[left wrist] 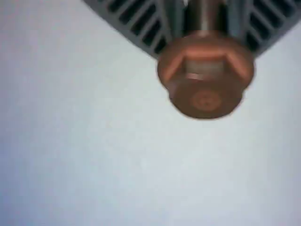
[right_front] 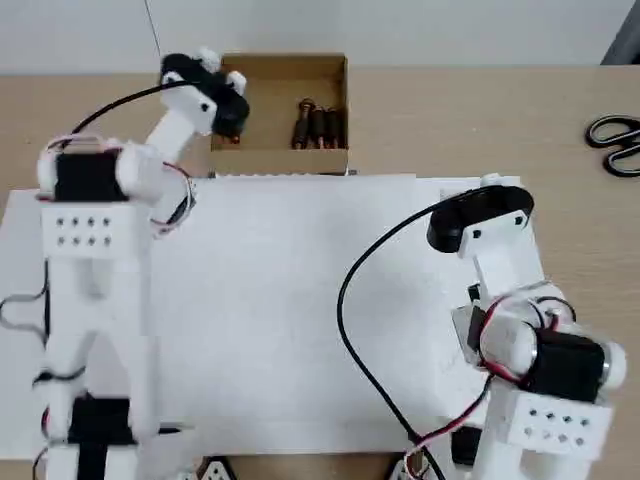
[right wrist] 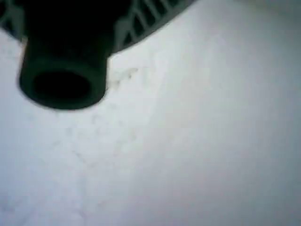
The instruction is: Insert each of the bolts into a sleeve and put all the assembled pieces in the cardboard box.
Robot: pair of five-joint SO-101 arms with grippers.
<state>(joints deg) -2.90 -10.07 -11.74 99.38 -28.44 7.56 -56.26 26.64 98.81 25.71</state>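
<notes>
Left tool point(right_front: 226, 112) is clamped tight on a copper-coloured bolt point(left wrist: 204, 77), hex head toward the wrist camera, and hangs over the white sheet, in front of the cardboard box point(right_front: 280, 68). Right tool point(right_front: 478, 215) is closed around a black sleeve point(right wrist: 61, 80), above the white sheet point(right_front: 280, 300). Assembled pieces point(right_front: 318, 125) lie in the box's right half. Scissors point(right_front: 615, 145) rest on the surface point(right_front: 450, 110), far right.

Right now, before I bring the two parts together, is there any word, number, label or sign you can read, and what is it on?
No text can be read anywhere.
On the head of the copper-coloured hexagonal-headed metal bolt: a faint round stamped mark, too blurred to read.
On the black cylindrical sleeve, the brown cardboard box and the white flat sheet: no print visible.
</notes>
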